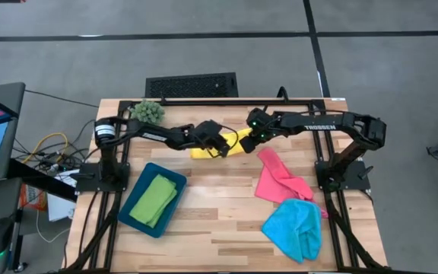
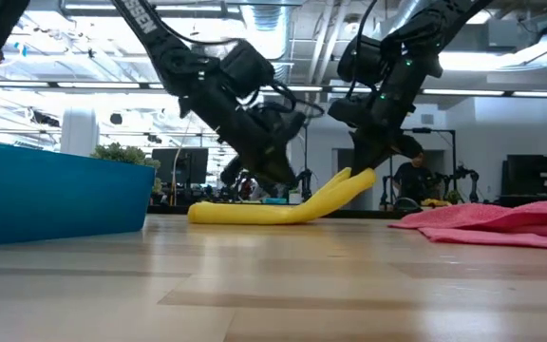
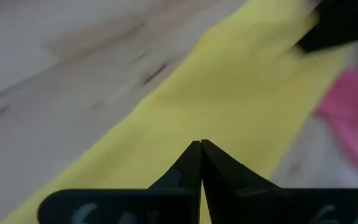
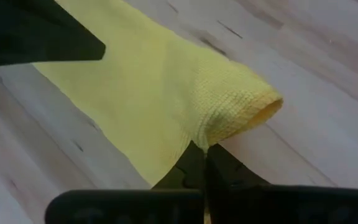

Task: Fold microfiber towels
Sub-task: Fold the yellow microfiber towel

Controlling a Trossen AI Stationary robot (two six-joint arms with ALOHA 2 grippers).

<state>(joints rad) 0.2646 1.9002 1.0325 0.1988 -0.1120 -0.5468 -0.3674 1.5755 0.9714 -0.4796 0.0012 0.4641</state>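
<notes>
Yellow towel [image 1: 204, 152] mostly hidden beneath both arms, high view.

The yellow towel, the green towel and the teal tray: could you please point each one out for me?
yellow towel [image 4: 166, 106]: right wrist view, on the flat middle of the cloth.
green towel [image 1: 155, 199]: high view, on the middle of the folded cloth.
teal tray [image 1: 132, 218]: high view, on its bare rim near the lower left corner.

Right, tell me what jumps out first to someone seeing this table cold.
Both arms meet at the far middle of the table over the yellow towel: the left hand is shut on nothing just above it, and the right hand is shut on it, lifting an end. A green towel lies folded in the blue tray.
</notes>
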